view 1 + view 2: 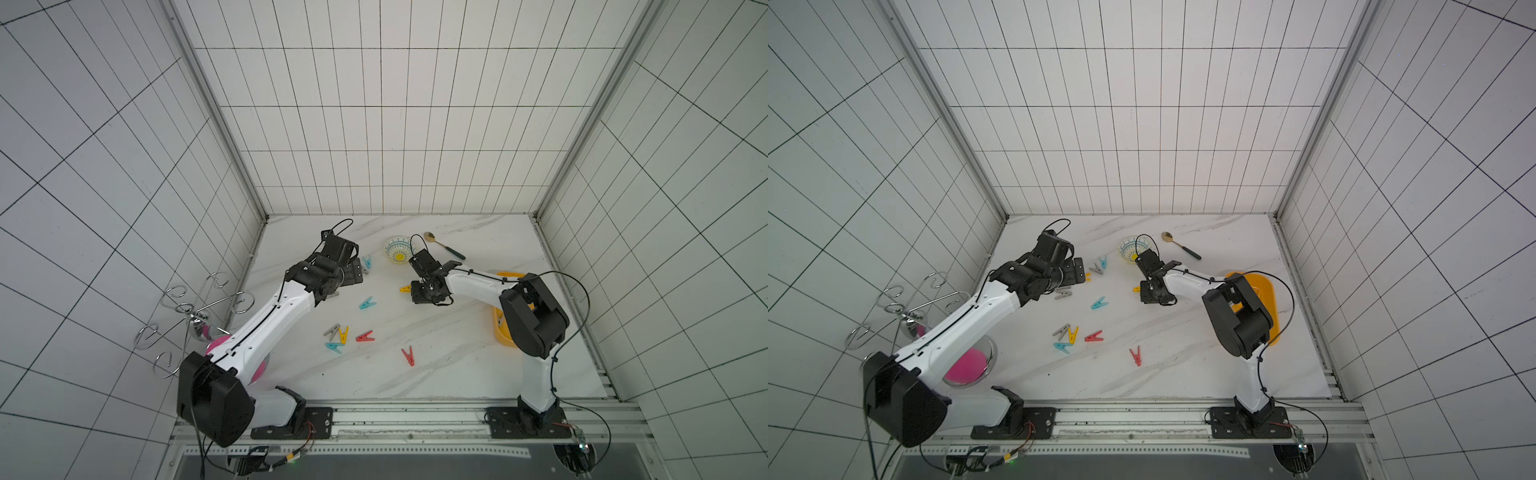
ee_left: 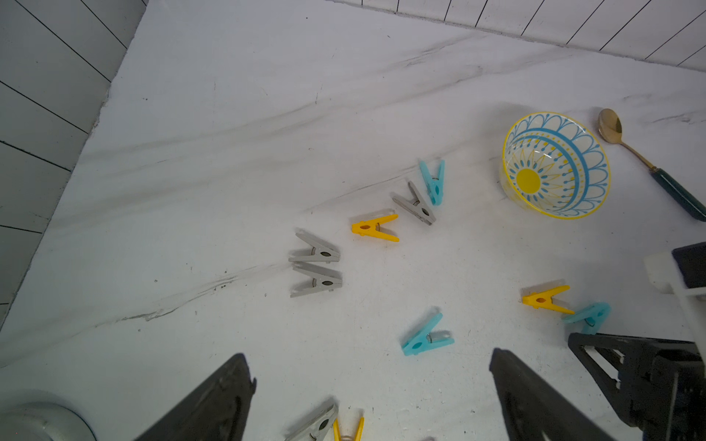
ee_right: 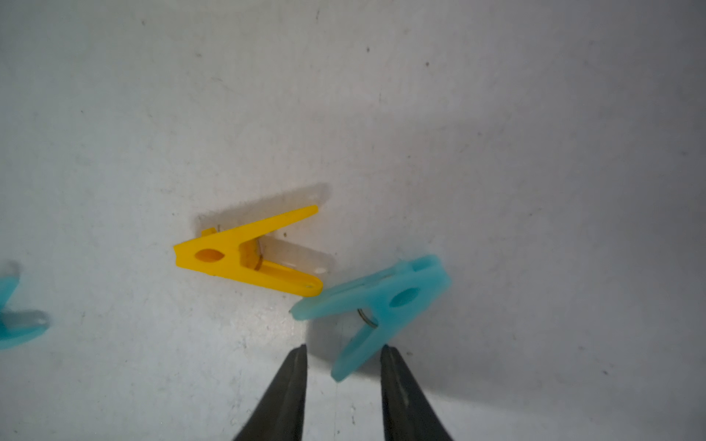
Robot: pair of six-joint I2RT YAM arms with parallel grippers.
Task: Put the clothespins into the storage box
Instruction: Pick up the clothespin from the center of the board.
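Several clothespins lie loose on the marble table: a teal one (image 1: 366, 303), a cluster of grey (image 1: 331, 331), yellow (image 1: 343, 333), red (image 1: 365, 336) and teal (image 1: 333, 347), and a red one (image 1: 409, 356). My right gripper (image 3: 344, 349) is low over the table, jaws apart, with one leg of a teal clothespin (image 3: 382, 305) between the fingertips; a yellow clothespin (image 3: 248, 256) touches it. My left gripper (image 2: 370, 357) is wide open and holds nothing, near two grey clothespins (image 2: 317, 280). The yellow storage box (image 1: 1266, 291) sits at the right, mostly hidden by the right arm.
A patterned bowl (image 1: 398, 249) and a gold spoon (image 1: 444, 246) sit at the back. A wire rack (image 1: 195, 316) and a bowl with a pink inside (image 1: 967, 365) stand at the left, beside the left arm. Tiled walls close in the table.
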